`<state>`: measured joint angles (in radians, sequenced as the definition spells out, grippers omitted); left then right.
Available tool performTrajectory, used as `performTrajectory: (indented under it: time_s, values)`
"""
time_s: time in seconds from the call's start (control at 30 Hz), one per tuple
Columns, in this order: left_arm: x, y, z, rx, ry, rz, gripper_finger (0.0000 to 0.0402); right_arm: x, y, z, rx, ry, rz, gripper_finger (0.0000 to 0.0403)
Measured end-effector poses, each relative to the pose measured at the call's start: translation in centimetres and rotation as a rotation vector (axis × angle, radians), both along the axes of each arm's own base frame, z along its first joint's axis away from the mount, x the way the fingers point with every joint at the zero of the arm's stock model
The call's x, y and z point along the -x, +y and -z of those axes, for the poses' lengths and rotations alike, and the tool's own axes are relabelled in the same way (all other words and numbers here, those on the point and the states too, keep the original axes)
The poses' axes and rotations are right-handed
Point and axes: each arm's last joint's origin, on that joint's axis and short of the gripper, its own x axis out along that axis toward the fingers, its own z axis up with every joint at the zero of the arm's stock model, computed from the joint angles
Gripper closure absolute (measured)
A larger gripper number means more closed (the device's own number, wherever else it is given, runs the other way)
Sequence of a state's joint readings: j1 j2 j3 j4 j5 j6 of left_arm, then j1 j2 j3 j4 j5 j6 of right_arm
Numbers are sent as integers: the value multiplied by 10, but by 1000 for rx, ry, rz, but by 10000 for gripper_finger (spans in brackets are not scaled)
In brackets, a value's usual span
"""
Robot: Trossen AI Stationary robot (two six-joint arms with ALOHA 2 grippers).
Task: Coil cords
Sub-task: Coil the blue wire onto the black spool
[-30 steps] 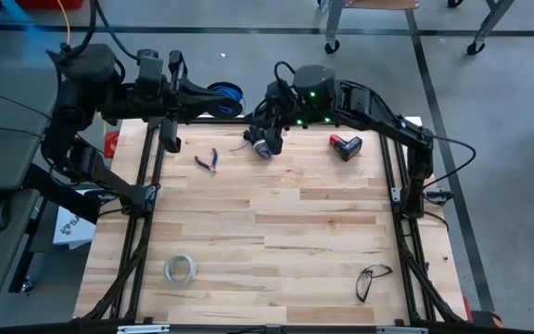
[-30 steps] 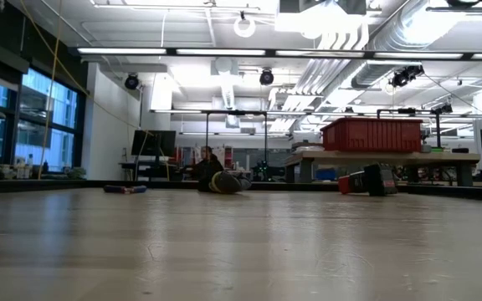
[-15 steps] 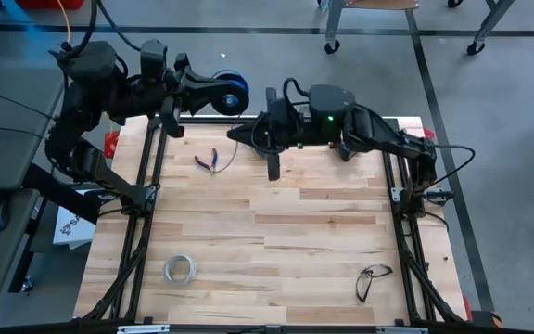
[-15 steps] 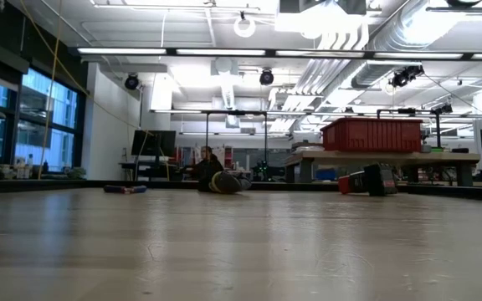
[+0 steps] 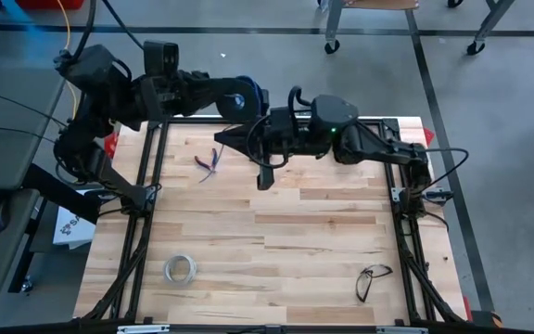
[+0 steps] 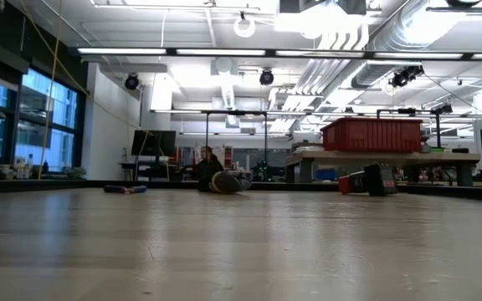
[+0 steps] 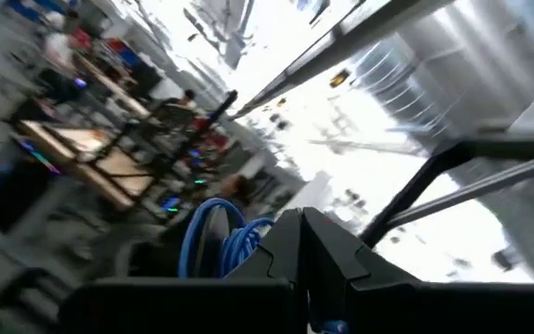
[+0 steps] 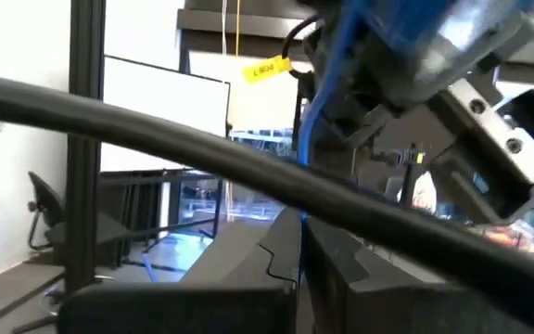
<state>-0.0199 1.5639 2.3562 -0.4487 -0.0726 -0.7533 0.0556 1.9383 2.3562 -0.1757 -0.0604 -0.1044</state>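
Pale plank tabletop [image 5: 276,232], butcher-block grain, fills mid-frame. Upper left, the left gripper [image 5: 248,97] carries the round dark spool [image 5: 247,93] wound with blue wire [image 7: 207,237], jaws closed on it. Upper centre, the right gripper [image 5: 225,136] reaches leftward, jaws look shut, seemingly pinching the thin strand. Winding is under way, I'd say; next comes another wrap, kept taut.

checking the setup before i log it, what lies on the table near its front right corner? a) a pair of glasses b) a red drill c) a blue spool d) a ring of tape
a: the high view shows a pair of glasses near the front right corner of the table; the ring of tape lies front left.
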Motion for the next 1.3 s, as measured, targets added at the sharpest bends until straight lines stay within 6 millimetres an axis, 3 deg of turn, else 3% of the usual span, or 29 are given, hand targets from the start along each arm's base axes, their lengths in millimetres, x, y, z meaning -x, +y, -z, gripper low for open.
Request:
performTrajectory:
  time_s: [0.37,0.77,1.0,1.3]
  values:
    - [-3,-28,1,237,-11,130,401,1,-4,-9,104,-131,11,403]
    - [-15,-40,14,320,105,244,401,2,-13,-12,157,-166,17,403]
    - [3,-39,21,288,249,255,401,0,-29,-7,224,-113,69,403]
    - [35,-27,37,106,472,98,401,-2,-59,6,280,34,132,403]
